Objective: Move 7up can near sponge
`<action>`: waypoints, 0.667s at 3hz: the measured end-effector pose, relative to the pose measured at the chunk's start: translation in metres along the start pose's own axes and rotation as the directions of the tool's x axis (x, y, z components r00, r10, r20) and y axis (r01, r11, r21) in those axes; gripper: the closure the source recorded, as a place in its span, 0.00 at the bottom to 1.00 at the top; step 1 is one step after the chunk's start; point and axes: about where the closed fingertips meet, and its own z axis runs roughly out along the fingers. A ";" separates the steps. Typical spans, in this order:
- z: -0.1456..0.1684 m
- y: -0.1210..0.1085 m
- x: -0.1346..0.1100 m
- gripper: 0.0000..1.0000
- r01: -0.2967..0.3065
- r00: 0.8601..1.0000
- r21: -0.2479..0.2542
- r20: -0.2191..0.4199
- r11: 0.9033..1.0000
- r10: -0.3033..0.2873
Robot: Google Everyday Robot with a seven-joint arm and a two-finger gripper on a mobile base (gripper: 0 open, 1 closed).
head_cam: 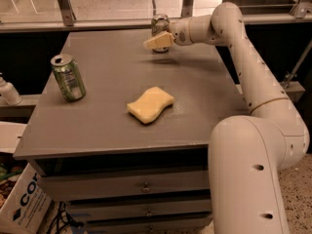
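The 7up can (160,22), silver-topped and pale, stands at the far edge of the grey table (107,126), right of centre. My gripper (157,41) reaches in from the right and sits right in front of the can's lower half, hiding it. The pale-yellow sponge (150,104) with its wavy outline lies flat near the middle of the table, well in front of the gripper and the can.
A green can (68,77) with an open top stands upright near the table's left edge. A white bottle (9,92) sits lower down off the left side. A rail with metal posts (64,4) runs behind the table. Drawers (141,186) are below the front edge.
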 end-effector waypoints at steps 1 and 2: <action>0.000 -0.006 -0.001 0.41 0.001 1.000 -0.007 0.028 1.000 -0.001; -0.011 -0.015 -0.008 0.66 0.003 0.999 0.007 0.053 1.000 -0.003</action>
